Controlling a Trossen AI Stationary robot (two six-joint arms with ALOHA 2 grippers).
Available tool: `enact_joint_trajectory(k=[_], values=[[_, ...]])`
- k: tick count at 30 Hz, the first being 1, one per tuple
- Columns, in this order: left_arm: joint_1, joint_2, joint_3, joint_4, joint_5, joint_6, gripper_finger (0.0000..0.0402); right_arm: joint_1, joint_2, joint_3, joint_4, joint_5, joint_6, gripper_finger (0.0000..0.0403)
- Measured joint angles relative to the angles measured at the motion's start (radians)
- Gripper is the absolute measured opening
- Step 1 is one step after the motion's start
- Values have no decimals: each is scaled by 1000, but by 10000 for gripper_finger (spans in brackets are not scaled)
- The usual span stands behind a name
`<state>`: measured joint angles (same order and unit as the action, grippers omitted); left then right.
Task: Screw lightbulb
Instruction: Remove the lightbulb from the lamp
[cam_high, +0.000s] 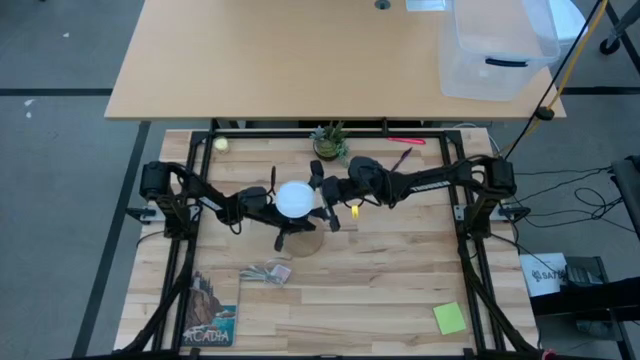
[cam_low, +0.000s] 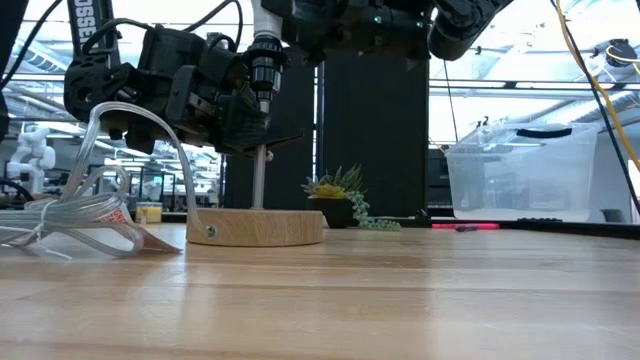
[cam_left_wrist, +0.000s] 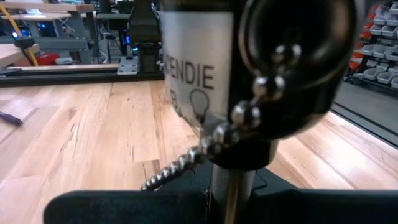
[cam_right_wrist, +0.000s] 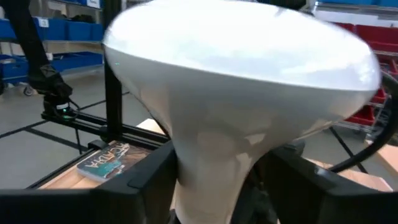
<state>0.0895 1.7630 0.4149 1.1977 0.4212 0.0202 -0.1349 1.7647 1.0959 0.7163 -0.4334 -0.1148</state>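
Near the tabletop's middle, the bulb (cam_high: 295, 198) sits in the socket (cam_low: 265, 62) atop the stand (cam_low: 257, 226); right gripper (cam_high: 322, 205) brackets its neck, jaws apparently loosened; left gripper (cam_high: 272, 208) pinches the stem; regrip squarely, twist gently.

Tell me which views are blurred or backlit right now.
Right wrist view: the lightbulb fills the frame, soft and smeared at its edges. Left wrist view: the black socket and its bead chain are out of focus up close. Low view: bright windows backlight the arms into silhouettes. High view: evenly lit.
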Motion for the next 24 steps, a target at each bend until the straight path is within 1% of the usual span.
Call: enact_joint_trajectory(k=[3,6,9,12,16,21,24], values=[[0,0,0,-2,-4,-7,22,9,-3,1,-31,49,-19,244],[0,0,1,-4,-7,-10,22,12,-2,2,-61,53,-22,269],[0,0,1,-4,-11,-13,22,12,-12,2,-76,52,-22,282],[-1,0,1,-4,-15,-14,22,12,-29,2,-91,52,-22,285],[-1,0,1,-4,-18,-14,22,10,-57,2,-157,74,-46,284],[-1,0,1,-5,-20,-14,22,10,-94,1,-227,77,-65,284],[-1,0,1,-5,-21,-14,22,13,-114,1,-257,128,-83,284]])
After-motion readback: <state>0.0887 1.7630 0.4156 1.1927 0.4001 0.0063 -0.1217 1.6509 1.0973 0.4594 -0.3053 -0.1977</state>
